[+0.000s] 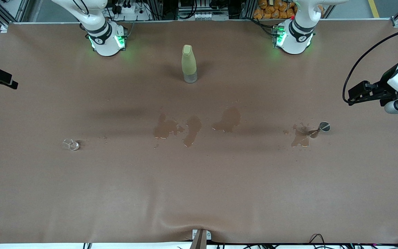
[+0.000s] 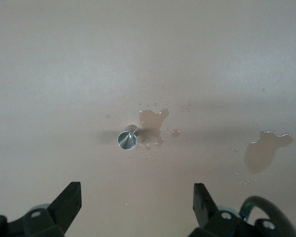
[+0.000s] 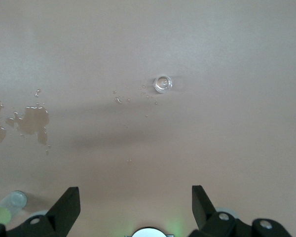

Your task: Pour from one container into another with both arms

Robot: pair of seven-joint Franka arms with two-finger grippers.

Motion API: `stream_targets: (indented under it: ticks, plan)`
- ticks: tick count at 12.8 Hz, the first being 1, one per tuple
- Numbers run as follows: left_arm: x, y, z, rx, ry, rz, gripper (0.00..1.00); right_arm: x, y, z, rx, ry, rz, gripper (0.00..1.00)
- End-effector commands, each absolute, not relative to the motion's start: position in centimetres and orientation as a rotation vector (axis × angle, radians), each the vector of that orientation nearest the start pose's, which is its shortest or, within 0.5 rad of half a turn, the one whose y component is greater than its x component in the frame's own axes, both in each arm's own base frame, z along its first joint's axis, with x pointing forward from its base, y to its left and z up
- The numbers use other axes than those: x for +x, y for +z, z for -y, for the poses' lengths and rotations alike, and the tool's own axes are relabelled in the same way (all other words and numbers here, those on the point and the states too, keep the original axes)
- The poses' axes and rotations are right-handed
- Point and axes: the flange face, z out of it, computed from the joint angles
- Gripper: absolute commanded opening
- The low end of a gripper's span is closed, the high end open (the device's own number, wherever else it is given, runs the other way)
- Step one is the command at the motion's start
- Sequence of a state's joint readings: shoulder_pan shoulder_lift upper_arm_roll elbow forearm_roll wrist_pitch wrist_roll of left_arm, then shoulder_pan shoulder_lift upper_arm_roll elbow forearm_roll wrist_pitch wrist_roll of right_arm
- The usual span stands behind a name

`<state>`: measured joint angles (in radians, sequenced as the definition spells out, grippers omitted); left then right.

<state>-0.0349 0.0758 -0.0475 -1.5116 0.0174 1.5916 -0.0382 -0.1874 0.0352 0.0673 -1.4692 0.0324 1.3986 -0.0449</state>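
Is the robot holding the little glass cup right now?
No, the glass cup stands alone on the table, and the right gripper hangs open above it with nothing between its fingers.

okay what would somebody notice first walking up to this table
Probably the wet puddles spread across the middle of the brown table, with the tall yellow-green bottle standing farther from the front camera than they are. The tiny glass cup sits toward the right arm's end, and the grey-mouthed stemmed vessel toward the left arm's end, beside another puddle.
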Motion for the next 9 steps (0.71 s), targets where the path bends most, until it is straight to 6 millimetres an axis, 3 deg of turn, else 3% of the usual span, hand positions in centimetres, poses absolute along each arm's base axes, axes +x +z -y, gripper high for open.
stream_targets:
  ticks: [1,7,9]
  plan:
    - [57.5,61.5,4.4,-3.137,-0.005,-0.084,1.00,54.6,63.9,6.4,-3.116,0.132,-0.065,1.00]
    - [57.8,61.3,4.1,-3.135,-0.001,-0.074,1.00,54.8,64.0,6.7,-3.116,0.104,-0.055,1.00]
    - [58.7,60.9,4.1,-3.134,-0.008,-0.065,1.00,55.0,63.8,6.8,-3.119,0.107,-0.051,1.00]
